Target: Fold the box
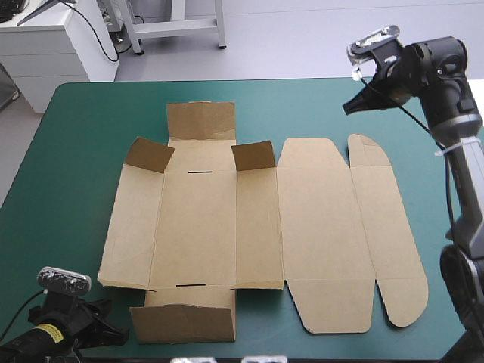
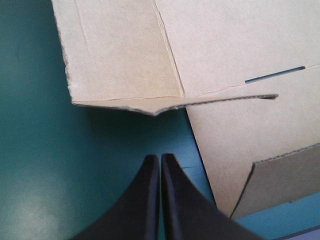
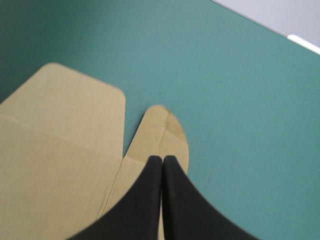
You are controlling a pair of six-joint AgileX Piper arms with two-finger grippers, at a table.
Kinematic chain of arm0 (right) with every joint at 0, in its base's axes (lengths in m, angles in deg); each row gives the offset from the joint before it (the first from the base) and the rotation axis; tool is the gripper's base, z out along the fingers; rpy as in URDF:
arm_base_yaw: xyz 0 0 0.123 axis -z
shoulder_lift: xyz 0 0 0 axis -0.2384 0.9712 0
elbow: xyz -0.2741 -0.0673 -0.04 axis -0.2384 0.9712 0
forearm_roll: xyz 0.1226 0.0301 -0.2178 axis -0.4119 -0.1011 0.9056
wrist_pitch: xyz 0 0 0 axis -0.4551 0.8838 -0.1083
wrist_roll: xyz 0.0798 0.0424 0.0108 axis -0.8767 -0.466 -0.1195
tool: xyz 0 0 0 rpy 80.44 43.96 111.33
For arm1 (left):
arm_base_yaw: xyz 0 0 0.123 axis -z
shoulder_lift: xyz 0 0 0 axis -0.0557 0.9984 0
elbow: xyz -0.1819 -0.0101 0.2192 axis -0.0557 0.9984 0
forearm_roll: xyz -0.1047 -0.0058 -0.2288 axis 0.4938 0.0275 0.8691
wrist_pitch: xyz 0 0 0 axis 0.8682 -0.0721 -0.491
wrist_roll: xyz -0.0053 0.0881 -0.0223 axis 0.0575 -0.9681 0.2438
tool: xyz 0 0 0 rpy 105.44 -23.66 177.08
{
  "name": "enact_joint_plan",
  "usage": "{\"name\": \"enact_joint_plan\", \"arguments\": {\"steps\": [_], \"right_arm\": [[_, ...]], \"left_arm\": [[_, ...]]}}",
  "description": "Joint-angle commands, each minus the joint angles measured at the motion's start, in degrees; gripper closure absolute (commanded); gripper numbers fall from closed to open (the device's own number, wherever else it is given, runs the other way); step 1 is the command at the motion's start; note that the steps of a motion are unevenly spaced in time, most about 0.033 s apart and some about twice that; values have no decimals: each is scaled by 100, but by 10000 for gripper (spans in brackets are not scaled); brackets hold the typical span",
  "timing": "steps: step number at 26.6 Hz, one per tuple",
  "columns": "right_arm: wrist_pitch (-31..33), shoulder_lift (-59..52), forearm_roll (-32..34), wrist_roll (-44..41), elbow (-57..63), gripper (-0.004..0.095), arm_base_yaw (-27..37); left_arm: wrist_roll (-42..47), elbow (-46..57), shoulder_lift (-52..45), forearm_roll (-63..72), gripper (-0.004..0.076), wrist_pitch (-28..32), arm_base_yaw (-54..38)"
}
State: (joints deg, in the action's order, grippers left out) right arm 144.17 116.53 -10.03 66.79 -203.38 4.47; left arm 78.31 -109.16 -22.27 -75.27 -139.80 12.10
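Near the table's front left corner, the left end effector [image 1: 121, 335] [image 2: 160, 157] hangs clenched and empty, its black fingers meeting in one pointed arch over bare cover, just short of the box's nearest corner. The box [image 1: 227, 227] [image 2: 225, 45] [image 3: 55, 165] lies as a cut sheet of matte brown board across the middle of the table [image 1: 68, 151], mostly flat and scored with straight creases. Its left panel has a ragged cut edge that shows the fluting. Two thin dark slots [image 1: 200, 172] cross the central panel, and two small corner tabs [image 1: 149, 155] stand tilted up at its far side, shadowed inside. Farther right comes a broad panel with clipped corners, then a long narrow flap [image 1: 386, 227] [image 3: 165, 130] with rounded ends. The right end effector [image 1: 346, 110] [image 3: 163, 159] is raised above the flap's far tip, also clenched on nothing. The teal-green cover is smooth and even, with rounded corners at the far edge.
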Motion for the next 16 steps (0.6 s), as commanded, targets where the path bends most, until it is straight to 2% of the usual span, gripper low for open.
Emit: {"name": "enact_joint_plan", "arguments": {"steps": [1, 4, 11, 16], "right_arm": [[-30, -949, -47, 52, 972, 923, 37], [-208, -1497, -116, 52, 1829, 923, 37], [-1347, -2991, -476, -36, 4111, 923, 37], [-1490, -3874, -511, -46, 5070, 923, 37]], "left_arm": [[28, -129, 60, 99, 731, 268, 7], [28, -129, 60, 99, 731, 268, 7], [28, -205, 60, 91, 731, 253, 7], [28, -798, 60, -54, 731, -108, 7]]}}
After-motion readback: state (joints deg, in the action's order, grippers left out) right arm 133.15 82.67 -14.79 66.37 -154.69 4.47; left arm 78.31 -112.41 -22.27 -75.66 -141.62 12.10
